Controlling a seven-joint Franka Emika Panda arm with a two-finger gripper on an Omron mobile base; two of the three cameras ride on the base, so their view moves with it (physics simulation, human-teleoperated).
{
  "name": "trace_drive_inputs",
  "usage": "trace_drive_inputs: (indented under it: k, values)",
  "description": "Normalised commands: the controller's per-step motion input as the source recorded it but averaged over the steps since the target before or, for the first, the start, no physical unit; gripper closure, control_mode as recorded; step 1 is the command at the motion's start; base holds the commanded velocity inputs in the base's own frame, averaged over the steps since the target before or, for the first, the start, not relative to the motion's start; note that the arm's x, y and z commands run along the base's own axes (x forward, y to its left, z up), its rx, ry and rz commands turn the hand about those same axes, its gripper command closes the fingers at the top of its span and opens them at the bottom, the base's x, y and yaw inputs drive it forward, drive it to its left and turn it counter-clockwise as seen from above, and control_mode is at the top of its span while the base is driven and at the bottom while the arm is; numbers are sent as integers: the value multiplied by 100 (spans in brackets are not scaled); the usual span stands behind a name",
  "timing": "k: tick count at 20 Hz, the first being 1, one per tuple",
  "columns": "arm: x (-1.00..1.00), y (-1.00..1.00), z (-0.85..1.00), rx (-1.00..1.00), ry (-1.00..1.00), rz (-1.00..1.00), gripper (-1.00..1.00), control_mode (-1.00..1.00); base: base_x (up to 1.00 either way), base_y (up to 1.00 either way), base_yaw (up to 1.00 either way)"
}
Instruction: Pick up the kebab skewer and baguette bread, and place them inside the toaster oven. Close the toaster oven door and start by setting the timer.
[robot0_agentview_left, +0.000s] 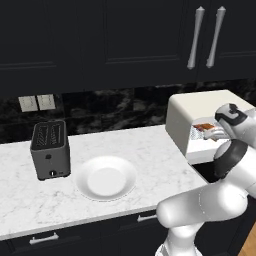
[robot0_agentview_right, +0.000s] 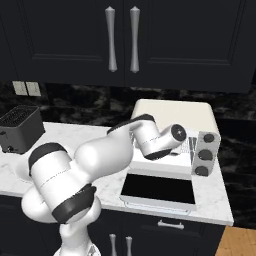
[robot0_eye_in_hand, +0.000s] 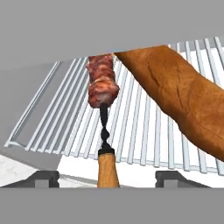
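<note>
On the left of the white marble counter (robot0_agentview_left: 150, 145) stood a dark grey two-slot toaster (robot0_agentview_left: 50, 148), then a round white plate (robot0_agentview_left: 106, 178). Further right, the boxy cream-white toaster oven (robot0_agentview_left: 200, 112) had its dark glass door (robot0_agentview_right: 159, 188) folded down flat. On its wire rack (robot0_eye_in_hand: 144, 127) lay the thin dark kebab skewer (robot0_eye_in_hand: 103, 100) with reddish-brown meat, the thick orange-brown baguette (robot0_eye_in_hand: 183, 92) beside it. The gripper (robot0_eye_in_hand: 105, 178) stood wide apart, its dark fingertips (robot0_eye_in_hand: 43, 178) either side of the skewer's orange end, holding nothing.

Baguette bread (robot0_eye_in_hand: 183, 96) cut off right.
</note>
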Motion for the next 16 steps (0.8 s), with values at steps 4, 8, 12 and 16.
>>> trace_drive_inputs:
  k: [4, 8, 12, 16]
  values:
    - [-26, -20, 41, 0, 0, -10, -100, -100, 0, 0, 0]
    - [-63, -49, 22, 0, 0, -8, -100, -100, 0, 0, 0]
    - [-81, -38, 0, 0, 0, -2, -100, -100, 0, 0, 0]
    - [-39, -19, -1, 0, 0, 0, -100, -100, 0, 0, 0]
